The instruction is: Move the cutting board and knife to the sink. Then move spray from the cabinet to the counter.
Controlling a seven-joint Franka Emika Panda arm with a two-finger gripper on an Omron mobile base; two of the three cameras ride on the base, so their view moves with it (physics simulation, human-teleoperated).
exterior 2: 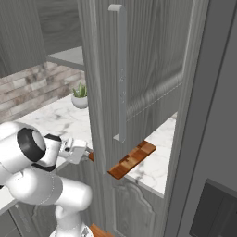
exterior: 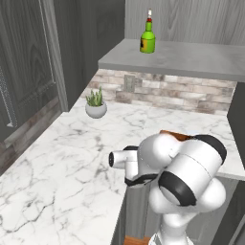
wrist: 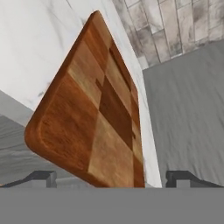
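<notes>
Counter (exterior: 57,158): white marble top with grey veining, thick square edge, running back to a brick-pattern backsplash (exterior: 162,91). Cabinet (exterior: 191,19): grey wood-grain panels above the counter, with a flat pale grey shelf (exterior: 191,60); in the right base view a tall grey door (exterior 2: 139,69) with a long vertical handle (exterior 2: 121,69) stands in front of the counter. Robot arm (exterior: 186,177): white with dark joints, raised at the counter's front edge. Cutting board (wrist: 92,113): brown checkered wood, lying on the counter with one end jutting past the front edge; in the right base view it (exterior 2: 132,159) shows below the door's lower end. Gripper (wrist: 111,177): fingers spread wide, one tip on either side of the board's near end, pinching nothing; whether they touch the wood cannot be told. Potted plant (exterior: 95,105): small green plant in a white bowl, near the backsplash. Spray (exterior: 148,38): green bottle with red-and-white top, upright on the cabinet shelf.
</notes>
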